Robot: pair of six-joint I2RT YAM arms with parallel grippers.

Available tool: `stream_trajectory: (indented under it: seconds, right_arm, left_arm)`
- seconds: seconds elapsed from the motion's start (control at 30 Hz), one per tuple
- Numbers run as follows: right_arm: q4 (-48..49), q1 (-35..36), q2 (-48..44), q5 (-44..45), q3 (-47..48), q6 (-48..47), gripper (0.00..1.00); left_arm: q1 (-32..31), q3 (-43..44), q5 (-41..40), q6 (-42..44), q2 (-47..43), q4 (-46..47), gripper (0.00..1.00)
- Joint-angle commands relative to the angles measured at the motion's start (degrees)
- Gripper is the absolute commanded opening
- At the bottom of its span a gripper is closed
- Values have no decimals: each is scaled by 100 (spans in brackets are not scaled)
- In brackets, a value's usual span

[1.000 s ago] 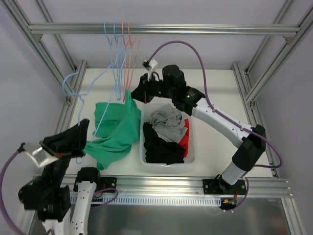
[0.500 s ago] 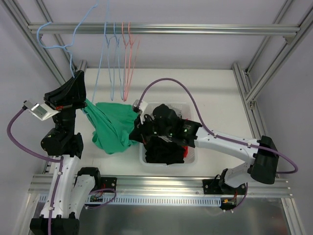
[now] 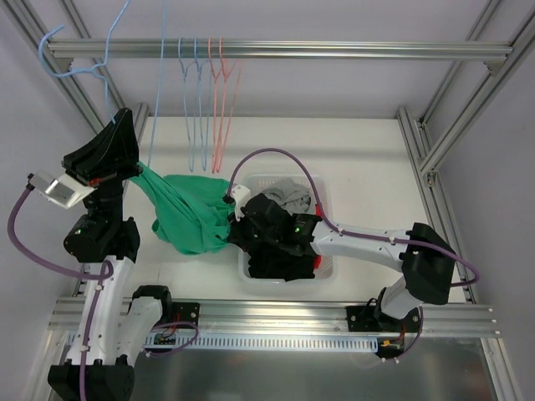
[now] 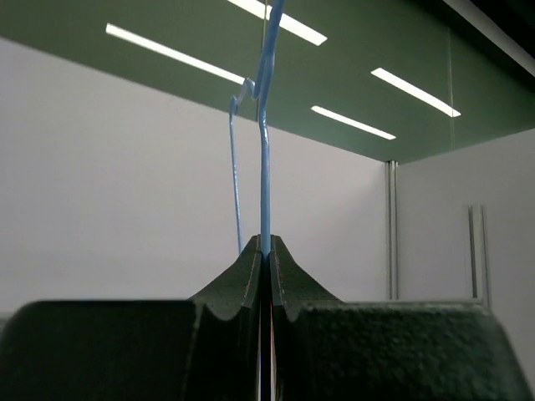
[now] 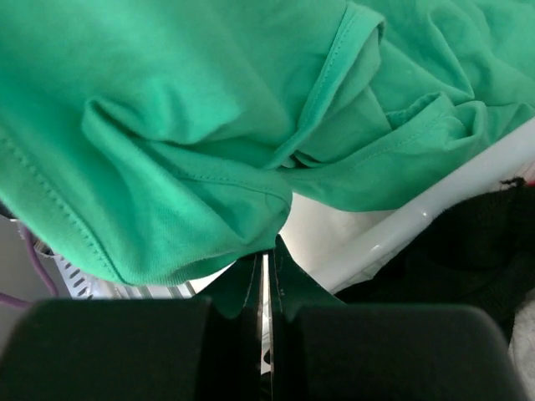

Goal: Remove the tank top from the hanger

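Note:
The green tank top (image 3: pixel 191 219) hangs stretched between my two grippers, above the table's left half. My left gripper (image 3: pixel 119 125) is raised at the left and shut on the light blue hanger (image 3: pixel 155 100). The hanger's wire rises from the closed jaws in the left wrist view (image 4: pixel 266 167). My right gripper (image 3: pixel 235 219) is low at the white basket's left rim, shut on a fold of the tank top (image 5: pixel 209 125). The hanger's lower part is hidden in the fabric and behind my left gripper.
The white basket (image 3: pixel 324 209) holds black, grey and red clothes, under my right arm. Blue and pink empty hangers (image 3: pixel 207 92) hang from the top rail (image 3: pixel 334 50). Frame posts stand along both sides of the table.
My left gripper rose from low front-left to high on the left, carrying the hanger. My right gripper moved from the back down to the basket's left rim with the tank top, pulling it taut.

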Motion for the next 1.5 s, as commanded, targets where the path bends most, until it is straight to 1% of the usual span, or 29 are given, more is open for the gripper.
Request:
stream_trajectory:
  seconds: [0.0,0.13,0.23,0.27,0.37,0.4,0.43,0.47,0.5,0.53,0.57,0.63,0.73,0.77,0.8,0.83,0.87,0.9,0.93,0.97,1.0,1.03,1.07,1.13,1.17,1.23,1.3,1.4,1.47]
  right_arm:
    - [278,12,88,-356,423,34,0]
    - [427,109,229,-842,766,-37,0]
    - [226,188,352,-834,1030,-125,0]
    - [138,197,387,-791,1091,-125,0]
    - [-327,223,598,-475,1258,-186,0]
    - [-511,223,668,-196,1398,-186,0]
    - [-1018,223,765,7,1513,-125,0]
    - [-1205,215,957,53,1601,-125,0]
    - [-1347,223,1020,488,1654,-81,0]
    - [-1478,215,1055,658,1611,-11,0]
    - [-1471,223,1047,756,1523,111,0]
    - [-1192,223,916,748,1226,183,0]
    - [-1006,232,792,564,1127,201,0]
    - [-1005,241,766,528,1171,183,0]
    - [-1014,258,722,528,1206,105,0]
    - [-1014,267,687,537,1224,86,0]
    - [-1005,267,652,537,1267,69,0]
    - [-1005,267,625,493,1302,43,0]
    - [-996,276,573,432,1338,16,0]
    - [-962,276,537,353,1381,-2,1]
    - [-874,293,511,222,1391,-28,8]
    - [-699,311,467,177,1365,-28,40]
    - [-628,329,380,150,1347,-28,58]
    - [-592,399,292,150,1408,-37,98]
    - [-592,408,256,150,1426,-46,100]
    - [-601,452,160,-43,1452,-37,100]
    - [-592,478,-16,-52,1426,-81,100]
    - [-592,469,-261,-131,1356,-98,100]
    - [-592,478,-368,-218,1312,-107,100]
  left_arm:
    - [-18,22,193,731,-430,999,0]
    - [-10,-198,420,978,-746,895,0]
    - [-18,-347,509,987,-878,1104,0]
    - [-158,-374,457,961,-887,1201,0]
    - [-177,-217,-210,724,-704,1518,0]
    - [-194,-129,-525,662,-616,1579,0]
    - [-220,2,-589,609,-432,1519,0]
    - [-229,334,-607,565,-343,1405,0]
    - [-238,503,-616,504,-256,1256,0]
    - [-247,670,-581,469,-89,1150,0]
    - [-247,881,-511,442,-18,1097,0]
    - [-256,874,-563,433,-113,896,0]
    - [-256,489,-686,643,-578,-17,0]
    - [-256,130,-948,844,-1032,-655,0]
    - [-256,-47,-1107,968,-1272,-1027,0]
    - [-256,-310,-1265,1056,-1822,-1509,0]
    - [-256,-391,-1884,1118,-2115,-2132,0]
    - [-256,-461,-2169,1127,-2362,-3286,0]
    - [-256,-636,-2424,1110,-2843,-3794,0]
    - [-256,-725,-2636,936,-3074,-4278,0]
    - [-256,-804,-2847,821,-3293,-5152,0]
    - [-256,-935,-2857,724,-3687,-5553,0]
    - [-256,-1006,-2797,593,-3856,-5905,0]
    - [-247,-1164,-2559,443,-4208,-6712,0]
    - [-256,-1209,-2428,459,-4262,-6847,0]
    - [-256,-1157,-2129,555,-4202,-7373,0]
    - [-256,-1043,-1979,670,-4035,-7586,0]
    - [-256,-595,-1549,907,-3359,-7868,0]
    - [-256,10,-1023,1083,-2569,-8095,0]
